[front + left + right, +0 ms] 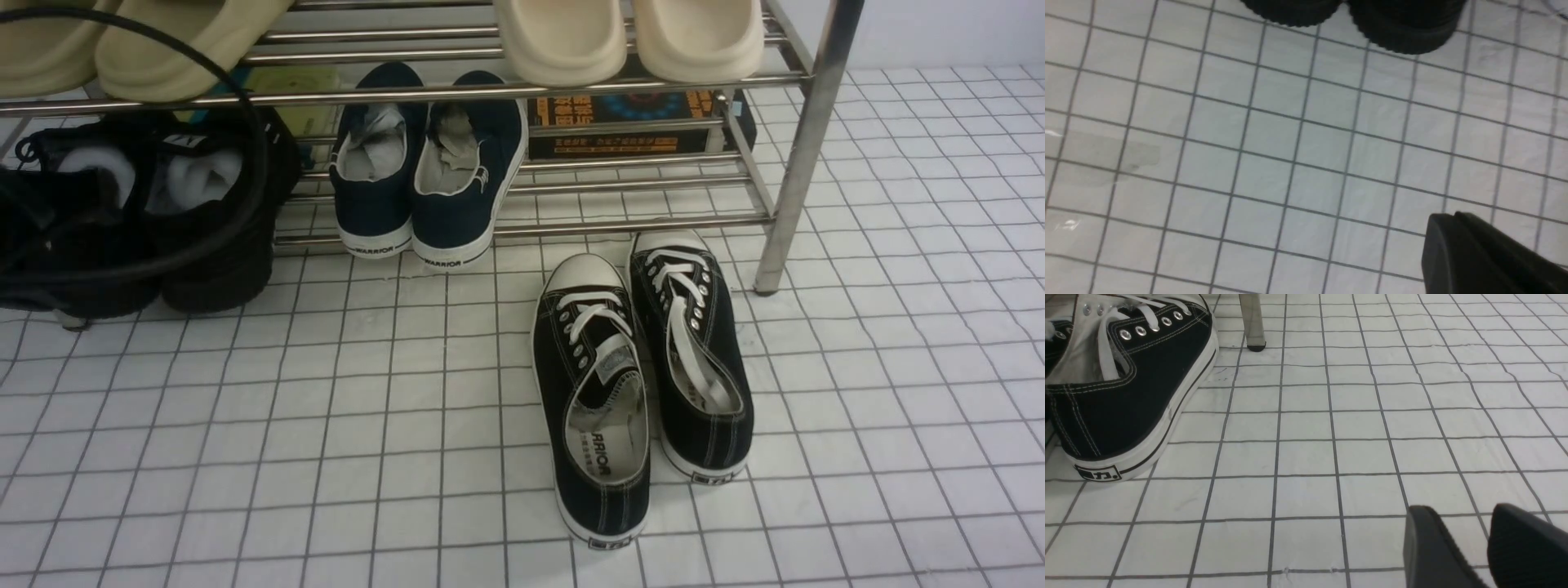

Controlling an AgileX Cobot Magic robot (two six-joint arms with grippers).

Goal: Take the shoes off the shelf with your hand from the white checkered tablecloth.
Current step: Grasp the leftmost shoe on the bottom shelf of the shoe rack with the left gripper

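Black sneakers: 2, seen at the left end of the shelf's lower tier (219,175), partly covered by a looping cable (260,147).
Shelf (645,222): stood on the checkered tablecloth (392,490).
Navy slip-ons (371,192): 2, placed beside the sneakers on the same tier.
Canvas lace-ups (600,416): 2, set on the cloth in front.
Left gripper (1449,216): fingers pressed together, nothing held.
Right gripper (1462,508): fingers spread, nothing held between the 2 tips.
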